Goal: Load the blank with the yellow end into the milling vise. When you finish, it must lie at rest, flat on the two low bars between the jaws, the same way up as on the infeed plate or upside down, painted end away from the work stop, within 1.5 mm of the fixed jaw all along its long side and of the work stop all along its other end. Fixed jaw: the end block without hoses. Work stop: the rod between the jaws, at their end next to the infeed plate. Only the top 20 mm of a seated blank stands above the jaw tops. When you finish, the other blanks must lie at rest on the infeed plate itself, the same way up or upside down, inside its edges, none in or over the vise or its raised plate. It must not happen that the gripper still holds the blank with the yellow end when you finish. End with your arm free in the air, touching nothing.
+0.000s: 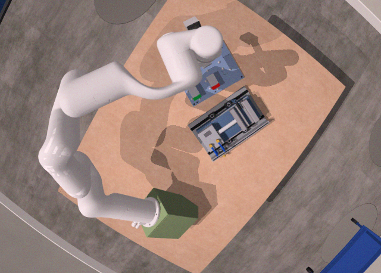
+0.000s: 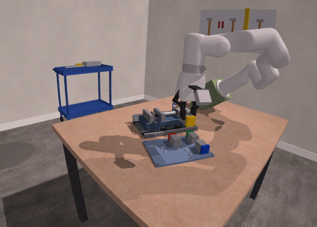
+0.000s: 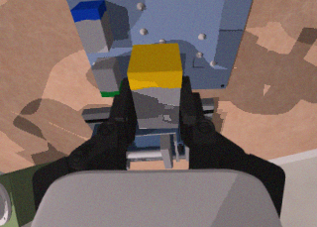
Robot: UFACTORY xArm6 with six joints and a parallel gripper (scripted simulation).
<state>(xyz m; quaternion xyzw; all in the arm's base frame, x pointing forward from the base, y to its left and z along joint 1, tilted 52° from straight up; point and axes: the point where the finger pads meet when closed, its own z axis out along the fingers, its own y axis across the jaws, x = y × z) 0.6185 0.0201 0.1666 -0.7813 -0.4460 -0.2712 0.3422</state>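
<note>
One yellow-ended blank point(image 2: 190, 121), pinched in the tool point(image 3: 157, 108), hangs beside the vise point(image 2: 153, 122); next, turning it above the infeed plate.

White arm point(image 1: 92, 91) arched high from green base point(image 1: 174, 213), elbow folded back, forearm reaching across; wrist point(image 2: 190, 78) pointing straight down; hand point(image 3: 156, 105) vertical, black fingers clamped on the grey sides of the yellow-ended blank point(image 3: 155, 70), lifted off the surface; yellow end sticking out past the fingertips.
</note>
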